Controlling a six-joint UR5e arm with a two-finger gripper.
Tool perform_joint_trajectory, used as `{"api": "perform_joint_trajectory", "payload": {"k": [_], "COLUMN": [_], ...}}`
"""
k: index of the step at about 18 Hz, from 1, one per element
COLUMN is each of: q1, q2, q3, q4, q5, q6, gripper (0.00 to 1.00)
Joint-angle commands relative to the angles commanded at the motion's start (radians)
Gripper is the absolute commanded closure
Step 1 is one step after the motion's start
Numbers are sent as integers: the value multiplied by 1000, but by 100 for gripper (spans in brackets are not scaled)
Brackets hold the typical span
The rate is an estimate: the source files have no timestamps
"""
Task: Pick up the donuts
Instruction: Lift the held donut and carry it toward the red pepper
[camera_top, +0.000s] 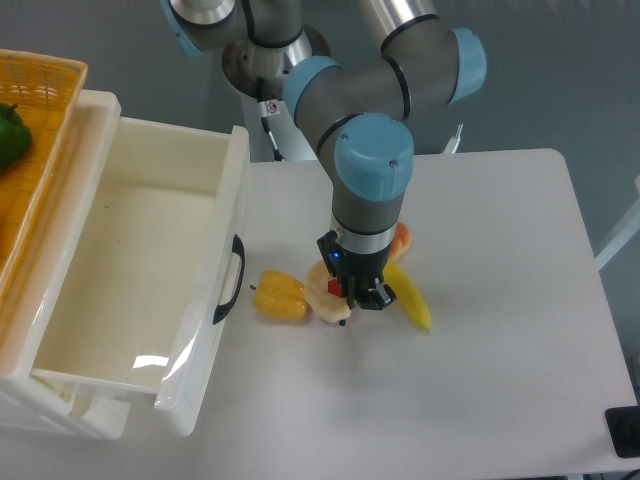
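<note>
Gripper (352, 291) clamped on the donut (321, 294), holding it tilted, just right of the yellow bell pepper (280, 296). The red pepper (336, 287) is mostly hidden behind donut and fingers. A banana (410, 300) lies just right of the gripper, an orange item (402, 238) peeks behind the wrist. The open white drawer (130, 270) sits left, a wicker basket (35, 140) beyond with something green (10, 135).
</note>
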Motion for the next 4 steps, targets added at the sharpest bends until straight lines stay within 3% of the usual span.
{"api": "perform_joint_trajectory", "payload": {"k": [4], "q1": [9], "q2": [9], "q3": [-12], "q4": [0], "q5": [-2], "q6": [2], "gripper": [82]}}
